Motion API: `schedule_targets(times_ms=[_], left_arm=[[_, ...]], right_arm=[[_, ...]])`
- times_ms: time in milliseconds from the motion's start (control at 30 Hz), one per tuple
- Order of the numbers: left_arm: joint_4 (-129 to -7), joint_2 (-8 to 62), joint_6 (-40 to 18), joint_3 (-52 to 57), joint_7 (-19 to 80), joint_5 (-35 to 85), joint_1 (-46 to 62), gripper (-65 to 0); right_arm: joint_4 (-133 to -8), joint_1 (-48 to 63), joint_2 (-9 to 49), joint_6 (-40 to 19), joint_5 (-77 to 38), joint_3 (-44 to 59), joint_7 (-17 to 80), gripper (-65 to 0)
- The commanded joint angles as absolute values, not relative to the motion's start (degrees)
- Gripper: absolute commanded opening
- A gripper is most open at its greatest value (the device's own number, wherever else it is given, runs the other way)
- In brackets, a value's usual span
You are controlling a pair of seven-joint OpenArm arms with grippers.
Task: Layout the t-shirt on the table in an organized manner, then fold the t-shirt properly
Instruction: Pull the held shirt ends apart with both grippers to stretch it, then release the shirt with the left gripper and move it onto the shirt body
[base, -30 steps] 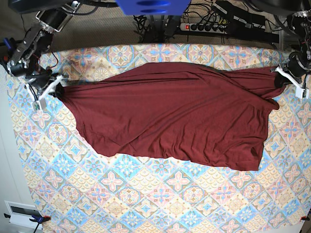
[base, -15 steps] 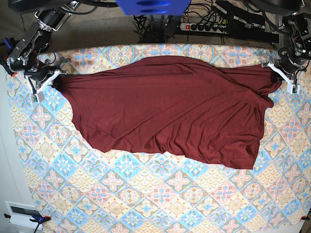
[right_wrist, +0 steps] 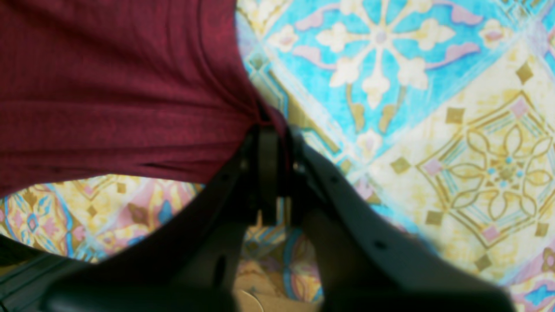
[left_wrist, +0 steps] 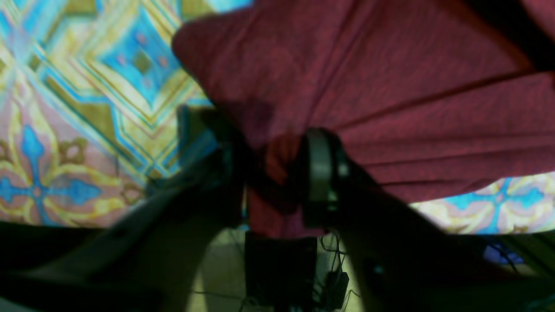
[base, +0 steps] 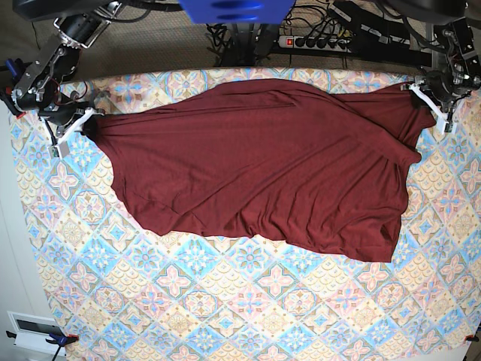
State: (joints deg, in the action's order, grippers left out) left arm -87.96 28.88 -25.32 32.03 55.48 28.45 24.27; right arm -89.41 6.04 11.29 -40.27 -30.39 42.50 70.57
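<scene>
The dark maroon t-shirt lies spread wide across the patterned table, wrinkled, its lower edge slanting down to the right. My right gripper is at the shirt's left corner, and the right wrist view shows it shut on a pinch of the fabric. My left gripper is at the shirt's far right corner, near the table's back edge. In the left wrist view its jaws stand apart, with a fold of the cloth still lying loose between them.
A power strip and cables lie beyond the table's far edge, beside a blue part at top centre. A white box sits off the table's near left corner. Bare patterned cloth fills the front half.
Both grippers drew the shirt's upper edge toward the far side of the table and stretched it. The left gripper's jaws have opened; the right stays shut.
</scene>
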Motion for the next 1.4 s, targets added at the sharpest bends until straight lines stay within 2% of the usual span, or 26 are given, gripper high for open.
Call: schedule_targets(times_ms=[0, 100, 233, 367, 600, 800, 867, 900, 1000, 1133, 1167, 1267, 1367], left_arm=[[-88.7, 30.2, -25.2, 32.7, 56.1, 28.1, 24.2, -39.1], [-88.9, 30.1, -25.3, 34.9, 56.4, 31.3, 24.0, -34.7], [-88.8, 29.0, -25.3, 44.2, 56.4, 43.5, 22.4, -34.5], [-88.6, 27.6, -25.1, 43.9, 56.7, 45.8, 16.1, -34.5], [-88.5, 20.4, -25.0, 40.4, 56.7, 37.1, 6.1, -34.5], [-88.5, 16.2, -25.0, 34.1, 56.6, 27.2, 3.6, -34.9], [-88.5, 15.6, -25.0, 33.1, 56.7, 26.5, 3.0, -38.8], [-88.5, 15.6, -25.0, 33.1, 56.7, 26.9, 3.0, -43.7], [-88.6, 15.8, -25.0, 33.3, 56.7, 26.9, 3.2, -64.9], [-88.9, 16.9, -25.0, 33.4, 56.7, 27.5, 4.3, -62.7], [-88.9, 17.5, -25.2, 33.4, 56.7, 28.6, 4.4, -64.1], [-89.4, 19.2, -25.3, 33.4, 57.3, 38.6, 5.1, -65.0], [-94.9, 21.8, -25.3, 33.4, 63.8, 53.1, 7.5, -65.0]], right_arm=[[-90.4, 5.6, 12.4, -40.0, -30.7, 42.8, 69.6, -65.0], [-90.7, 5.6, 12.4, -40.0, -30.7, 42.8, 69.6, -65.0], [-90.7, 5.6, 12.4, -40.0, -30.7, 42.8, 69.6, -65.0], [-91.0, 5.6, 12.4, -40.0, -30.7, 42.8, 69.6, -65.0], [-91.0, 5.6, 12.4, -40.0, -30.7, 42.8, 69.6, -65.0], [-91.0, 5.6, 12.4, -40.0, -30.7, 42.8, 69.6, -65.0], [-91.0, 5.6, 12.4, -40.0, -30.7, 42.8, 69.6, -65.0], [-91.0, 5.6, 12.4, -40.0, -30.7, 42.8, 69.6, -65.0], [-90.9, 5.5, 12.4, -40.0, -30.7, 42.8, 69.6, -65.0], [-90.4, 5.5, 12.4, -40.0, -30.7, 42.8, 69.5, -65.0], [-90.4, 5.5, 12.4, -40.0, -30.7, 42.8, 69.5, -65.0], [-90.4, 4.8, 12.4, -40.0, -30.7, 42.8, 69.5, -65.0], [-90.4, 4.2, 12.4, -40.0, -29.8, 42.8, 69.5, -65.0]])
